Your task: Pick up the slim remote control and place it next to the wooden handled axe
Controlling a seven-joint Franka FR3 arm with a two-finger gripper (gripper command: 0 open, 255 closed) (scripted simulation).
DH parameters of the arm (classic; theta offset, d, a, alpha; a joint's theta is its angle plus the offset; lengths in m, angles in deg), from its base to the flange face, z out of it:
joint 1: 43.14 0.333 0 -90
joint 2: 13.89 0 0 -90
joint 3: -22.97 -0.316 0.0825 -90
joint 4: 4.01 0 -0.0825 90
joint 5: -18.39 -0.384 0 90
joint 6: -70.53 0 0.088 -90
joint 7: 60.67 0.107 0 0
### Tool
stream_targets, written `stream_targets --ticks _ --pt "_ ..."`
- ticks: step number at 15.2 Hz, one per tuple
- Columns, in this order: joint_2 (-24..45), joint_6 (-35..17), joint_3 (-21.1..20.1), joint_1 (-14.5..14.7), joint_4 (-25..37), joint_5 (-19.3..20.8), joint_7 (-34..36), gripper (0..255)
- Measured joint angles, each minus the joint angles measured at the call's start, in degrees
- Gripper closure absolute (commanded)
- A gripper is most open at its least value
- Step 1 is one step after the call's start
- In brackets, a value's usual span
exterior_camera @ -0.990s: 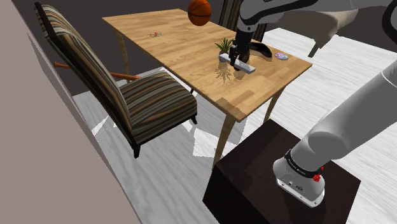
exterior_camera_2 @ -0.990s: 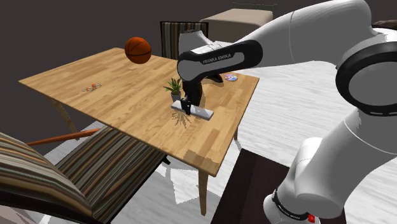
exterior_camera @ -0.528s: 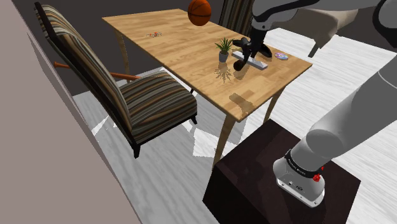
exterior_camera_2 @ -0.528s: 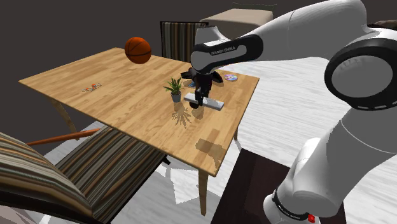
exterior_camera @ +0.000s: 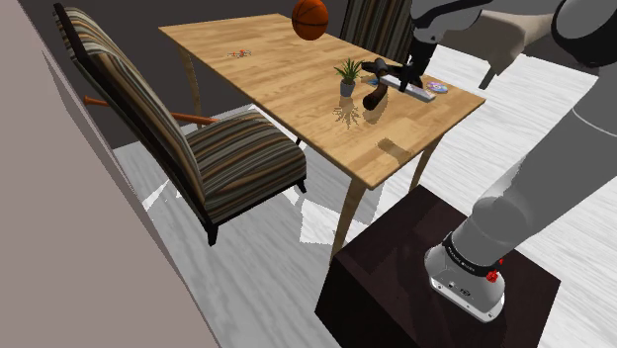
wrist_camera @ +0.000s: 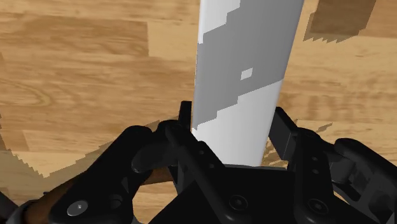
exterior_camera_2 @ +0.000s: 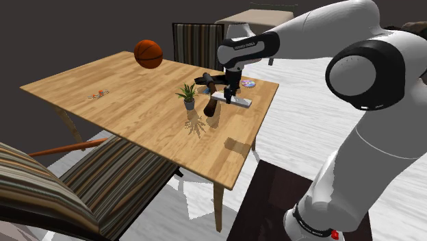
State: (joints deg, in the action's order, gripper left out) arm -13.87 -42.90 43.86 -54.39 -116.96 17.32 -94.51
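Clamping the slim remote (wrist_camera: 248, 63) between both fingers (wrist_camera: 283, 127), the gripper (wrist_camera: 234, 121) is the first thing I check on my wrist feed. The pads press on the two long edges of the grey-and-white bar near the middle, and part of it runs out ahead over the wood grain. In the shoulder view the gripper (exterior_camera: 408, 79) hangs from the white arm (exterior_camera: 554, 168) over the far part of the table (exterior_camera: 297, 94). The remote (exterior_camera: 421, 93) is carried roughly level and, as far as I can judge, is lifted off the tabletop. The axe (exterior_camera: 376, 97) (brown handle, dark head) sits just beside the remote, on the shoulder view's left of it. A small potted plant (exterior_camera: 348, 74) stands just past the axe on that same side. A little round disc (exterior_camera: 438, 88) lies on the wood near one end of the remote, close to the table's edge. From the second exterior view I get the same order: plant (exterior_camera_2: 187, 94), axe (exterior_camera_2: 211, 106), then gripper (exterior_camera_2: 231, 94) with the remote (exterior_camera_2: 241, 101), and the disc (exterior_camera_2: 248, 83) behind them. An orange basketball (exterior_camera_2: 148, 53) sits at the far edge, well apart from the gripper. A striped chair (exterior_camera: 227, 158) stands at the table's side, and the dark stand (exterior_camera: 396, 267) is below the arm.
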Motion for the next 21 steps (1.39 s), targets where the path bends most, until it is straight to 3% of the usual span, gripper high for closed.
stream_targets --ticks 12,21 --pt "13.73 4.19 6.48 -10.03 15.95 -6.70 -17.95 255" --pt "16.56 -1.37 6.28 -10.90 12.83 -8.35 -19.85 255"
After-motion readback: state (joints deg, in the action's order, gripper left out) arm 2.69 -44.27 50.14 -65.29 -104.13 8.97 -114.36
